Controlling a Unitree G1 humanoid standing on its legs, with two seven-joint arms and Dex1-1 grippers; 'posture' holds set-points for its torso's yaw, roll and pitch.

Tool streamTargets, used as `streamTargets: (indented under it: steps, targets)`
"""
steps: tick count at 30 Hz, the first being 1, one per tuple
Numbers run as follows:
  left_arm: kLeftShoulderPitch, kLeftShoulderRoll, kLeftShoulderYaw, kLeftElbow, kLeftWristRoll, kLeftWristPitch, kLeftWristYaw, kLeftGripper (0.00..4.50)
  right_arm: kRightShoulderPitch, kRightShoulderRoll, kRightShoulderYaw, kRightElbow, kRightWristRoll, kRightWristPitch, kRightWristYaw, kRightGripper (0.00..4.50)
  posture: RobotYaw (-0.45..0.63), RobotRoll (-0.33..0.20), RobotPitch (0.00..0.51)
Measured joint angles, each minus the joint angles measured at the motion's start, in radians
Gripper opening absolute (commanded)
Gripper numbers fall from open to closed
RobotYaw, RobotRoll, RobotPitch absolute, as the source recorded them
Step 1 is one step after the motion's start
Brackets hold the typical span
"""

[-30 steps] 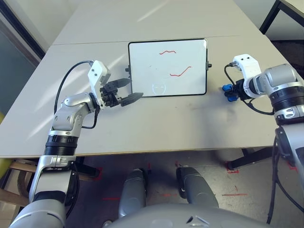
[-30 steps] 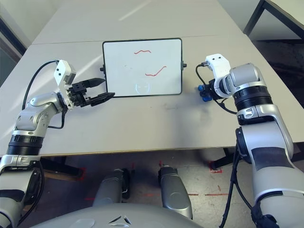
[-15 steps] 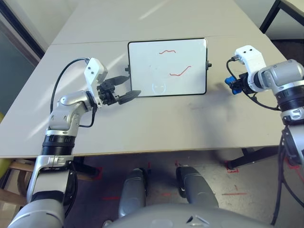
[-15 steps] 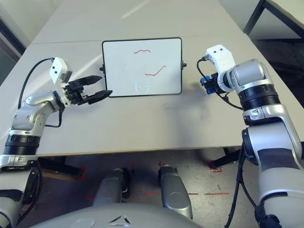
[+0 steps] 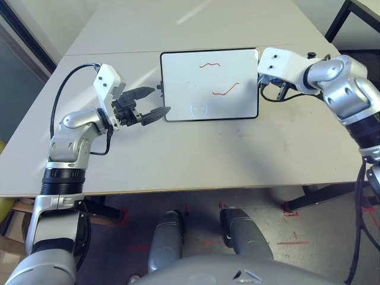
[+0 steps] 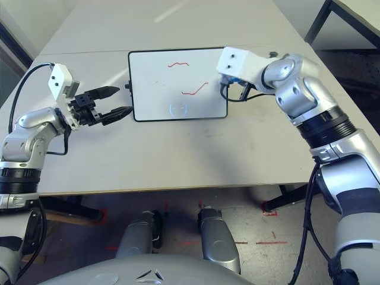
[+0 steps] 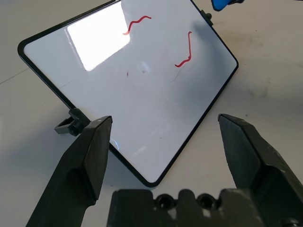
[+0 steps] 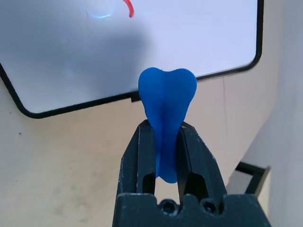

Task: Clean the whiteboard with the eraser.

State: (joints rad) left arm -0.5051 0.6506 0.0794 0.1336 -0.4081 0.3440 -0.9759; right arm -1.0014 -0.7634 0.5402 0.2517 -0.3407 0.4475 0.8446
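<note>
Whiteboard [image 5: 209,85], a rectangular white panel with a thin black frame and rounded corners, stands tilted up near the middle of the pale grey table [image 5: 196,148] in the head views, bearing two red squiggles [image 5: 225,89] on its upper half. The left gripper [image 5: 149,102] hovers just beside the board's left edge, its two black fingers spread apart with nothing between them. The right arm reaches over the board's right upper corner, its white wrist housing [image 5: 276,62] above the frame there.

From the left wrist camera, the released black fingers [image 7: 87,161] stand wide on either side of the board's near corner, a small black knob [image 7: 71,121] juts from the board's side edge, and a scrap of bright blue shows past the far corner.

From the right wrist camera, the right gripper [image 8: 166,142] is clenched on the bright blue, bone-shaped eraser [image 8: 167,106], which stands upright between the fingers, its rounded lobes above the board's black-framed edge.
</note>
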Motion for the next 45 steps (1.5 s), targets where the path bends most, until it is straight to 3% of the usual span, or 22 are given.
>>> streamTargets:
  steps: [7,14,45]
  targets:
    - [-0.001,-0.001,-0.001,0.001,0.016,-0.013,0.005,4.5,-0.052,0.079,0.038,0.139,-0.148,-0.162,-0.013,0.39,-0.16,0.0,0.112]
    - [-0.001,-0.001,-0.001,0.001,0.017,-0.014,0.009,4.5,-0.054,0.121,0.038,0.182,-0.224,-0.224,-0.005,0.39,-0.15,0.0,0.115]
    - [0.04,-0.003,-0.001,-0.045,0.013,-0.005,0.03,4.5,-0.17,0.261,0.032,0.462,-0.27,-0.306,0.023,0.39,-0.11,0.0,0.125]
